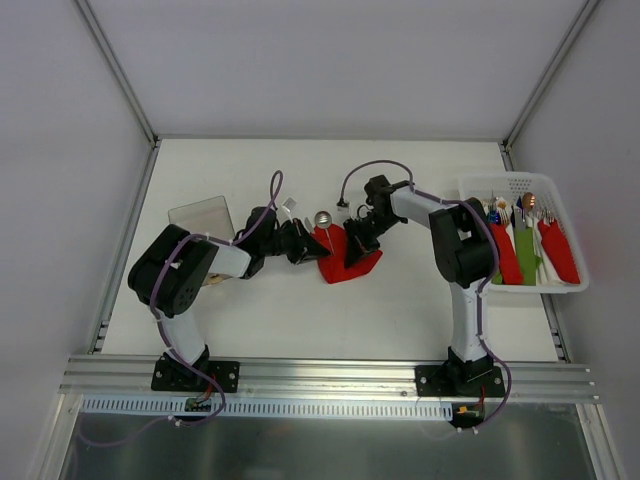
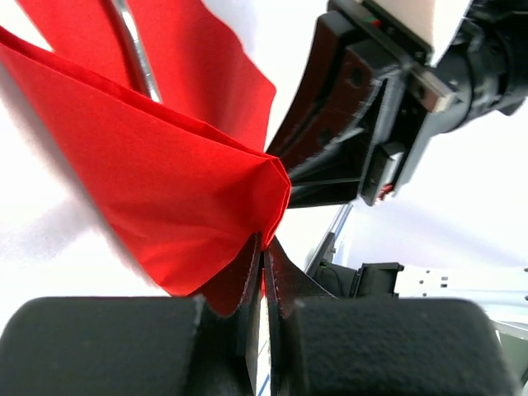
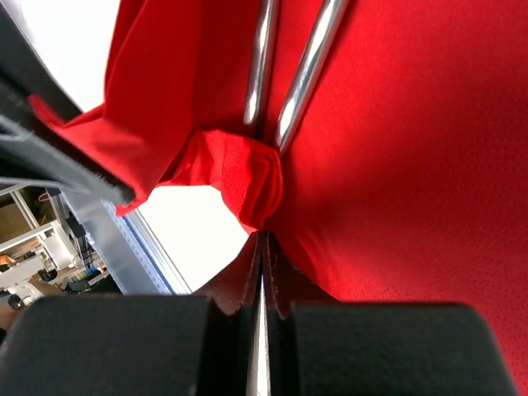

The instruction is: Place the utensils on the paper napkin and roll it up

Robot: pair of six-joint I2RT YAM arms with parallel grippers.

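The left fingers (image 2: 241, 285) clamp the red napkin's (image 2: 165, 190) left fold; the right fingers (image 3: 282, 289) clamp it near its middle, by the handle ends; two silver utensils (image 3: 307, 74) lie inside, spoon bowl (image 1: 322, 218) protruding far, mid-worktop (image 1: 400, 180).

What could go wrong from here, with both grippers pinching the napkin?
1. Tear: the left gripper and right gripper are each shut on a thin fold of the napkin. Pulling against each other could rip the paper.
2. Spill: the utensils lie loose in the fold, and the spoon bowl pokes past the napkin's edge. Tilting could slide them out.
3. Collision: the grippers sit close together, so rolling may bump them.
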